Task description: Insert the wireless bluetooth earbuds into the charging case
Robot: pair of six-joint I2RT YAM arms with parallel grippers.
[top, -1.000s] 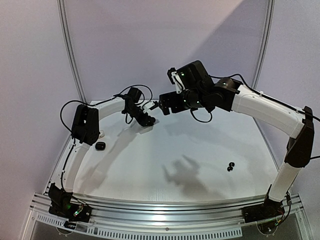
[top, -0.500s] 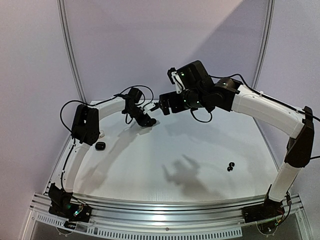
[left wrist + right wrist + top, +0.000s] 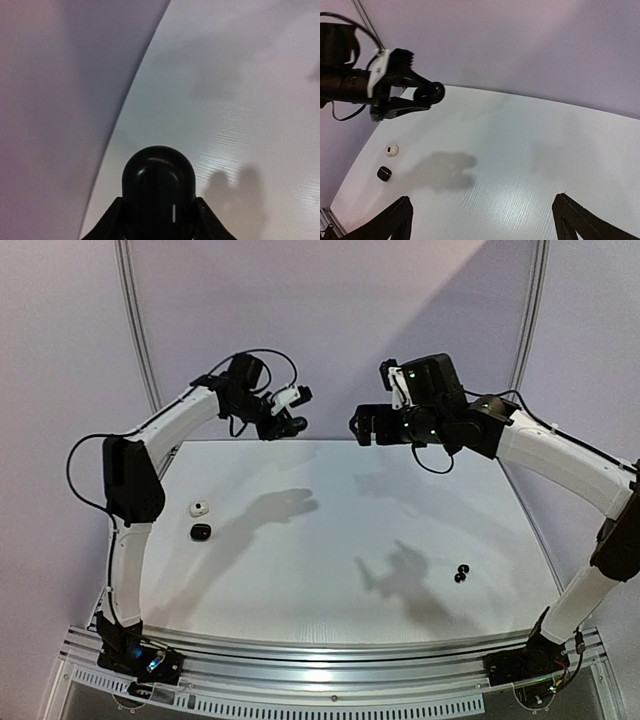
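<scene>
Holding black charging case (image 3: 158, 194) in left end effector (image 3: 419, 95): narrow pinch on the case sides, rounded end poking past the fingertips. Moving aloft over the far-left part of the surface (image 3: 330, 530).

Keeping right end effector (image 3: 360, 426) at full spread, nothing in it. Aloft at far centre, facing the left one, near but apart.

Seeing the earbuds (image 3: 461, 574) as two tiny black ones lying together on the surface at near right, well apart from both end effectors. No bud in hand, none visible in the case.

Also noting a small white oval item (image 3: 199, 508) and a small black oval item (image 3: 200, 531) just beside each other near the left edge. Can't tell whether cases or buds.

Step, as a judgement: case secured and presented, lid probably next. Looks shut from the left wrist view, seam not visible, so not certain.

Next move likely calls for:
- lining the right fingertips up on the lid edge while the left keeps a firm grip
- avoiding torque that could twist the smooth case out of the pinch
- then dropping to near right for one bud: very small, needs a tight, centred pinch and the stem oriented for its socket
</scene>
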